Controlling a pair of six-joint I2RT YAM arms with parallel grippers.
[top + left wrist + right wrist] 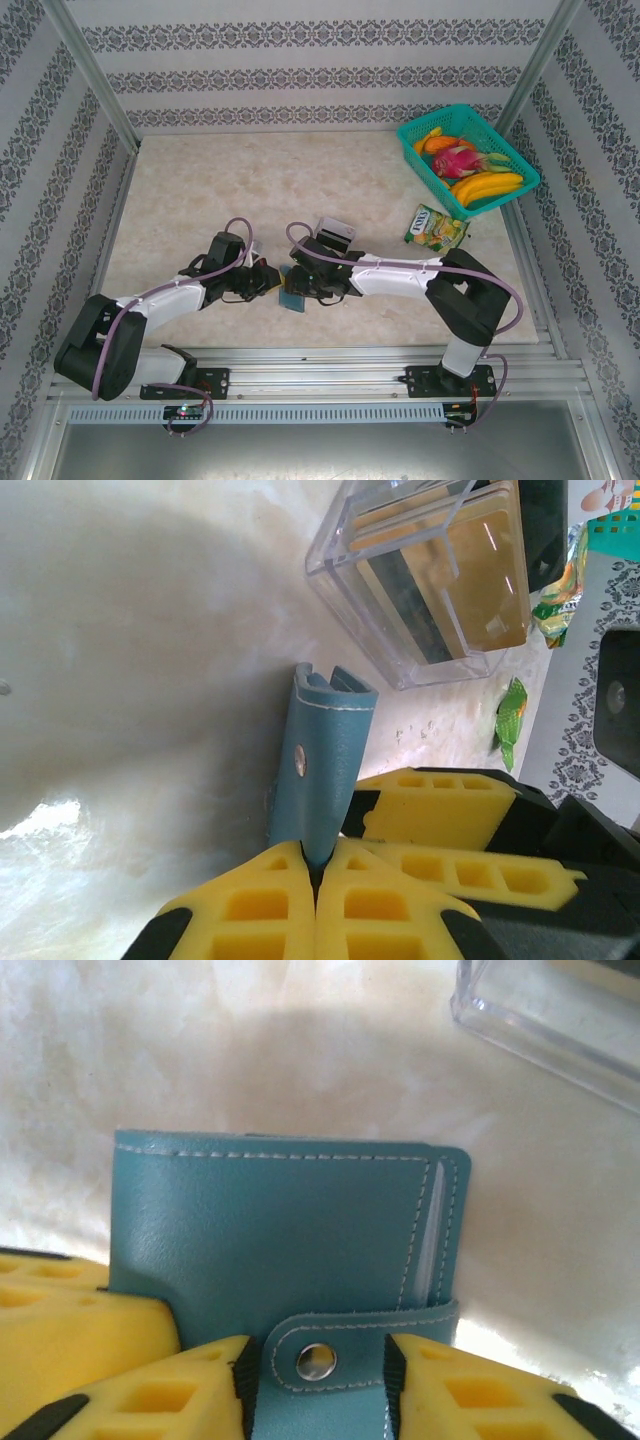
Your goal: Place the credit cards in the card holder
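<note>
The teal card holder (291, 299) is held up between the two grippers, its strap snapped closed. My left gripper (317, 865) is shut on the side edge of the card holder (325, 760). My right gripper (315, 1370) faces the front of the card holder (280, 1220). Its jaws stand apart, one at each side of the strap's snap. The credit cards (450, 590), a tan-gold one in front, stand inside a clear tray (400, 675) just beyond the holder.
The clear tray (335, 232) sits right behind the grippers. A green-yellow snack packet (435, 226) lies to the right, below a teal basket (440, 112) of fruit at the back right. The metal frame rail runs along the near edge.
</note>
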